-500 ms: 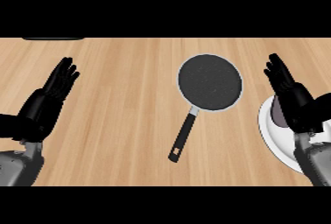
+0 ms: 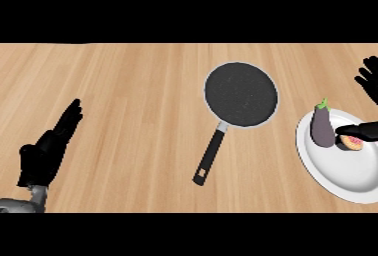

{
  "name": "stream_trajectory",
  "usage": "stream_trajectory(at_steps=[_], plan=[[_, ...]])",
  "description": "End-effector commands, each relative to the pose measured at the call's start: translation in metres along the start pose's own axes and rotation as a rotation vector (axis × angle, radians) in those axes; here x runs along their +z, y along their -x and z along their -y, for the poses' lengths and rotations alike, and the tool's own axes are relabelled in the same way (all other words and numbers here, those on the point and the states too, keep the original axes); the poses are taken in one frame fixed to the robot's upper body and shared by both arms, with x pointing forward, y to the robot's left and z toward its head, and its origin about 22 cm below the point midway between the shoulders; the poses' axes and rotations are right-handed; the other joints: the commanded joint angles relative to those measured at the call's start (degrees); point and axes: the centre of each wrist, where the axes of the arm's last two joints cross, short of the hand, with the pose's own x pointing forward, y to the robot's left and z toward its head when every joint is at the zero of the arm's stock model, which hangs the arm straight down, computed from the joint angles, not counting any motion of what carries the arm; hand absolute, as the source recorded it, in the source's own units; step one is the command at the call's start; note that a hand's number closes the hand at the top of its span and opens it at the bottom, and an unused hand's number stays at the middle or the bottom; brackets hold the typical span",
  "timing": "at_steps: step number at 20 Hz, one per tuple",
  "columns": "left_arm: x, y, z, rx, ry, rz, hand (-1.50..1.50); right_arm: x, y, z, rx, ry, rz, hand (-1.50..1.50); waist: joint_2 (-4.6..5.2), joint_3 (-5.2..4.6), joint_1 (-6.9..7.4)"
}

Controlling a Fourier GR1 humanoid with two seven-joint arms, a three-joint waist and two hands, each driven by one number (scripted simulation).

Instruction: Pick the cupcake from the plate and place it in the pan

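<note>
Wooden counter (image 2: 133, 90) | cupcake (image 2: 351, 143) on plate (image 2: 332, 175), touching right hand (image 2: 367, 80) thumb | fingers spread | left hand (image 2: 50, 147) open

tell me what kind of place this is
Most likely a kitchen counter: a wooden worktop carries a black frying pan with a long handle, and a white plate holding an eggplant and a small cupcake. Cookware and food together suggest a cooking area.

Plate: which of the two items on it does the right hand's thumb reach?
The cupcake, pink-topped, near the plate's middle under the right hand. The purple eggplant stands left, untouched.
</note>
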Motion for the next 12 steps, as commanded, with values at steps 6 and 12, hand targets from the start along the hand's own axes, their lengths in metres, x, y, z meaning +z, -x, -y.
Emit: stream_trajectory(at_steps=[6, 12], plan=[[0.014, 0.008, 0.020, -0.032, 0.001, -0.066, 0.00, 0.047, 0.005, 0.130, 0.331, -0.094, -0.205, -1.50, 0.05, 0.13, 0.89], [0.023, 0.016, 0.032, -0.035, 0.013, -0.074, 0.00, 0.038, -0.032, 0.154, 0.502, -0.295, -0.212, -1.50, -0.07, -0.03, 1.86]])
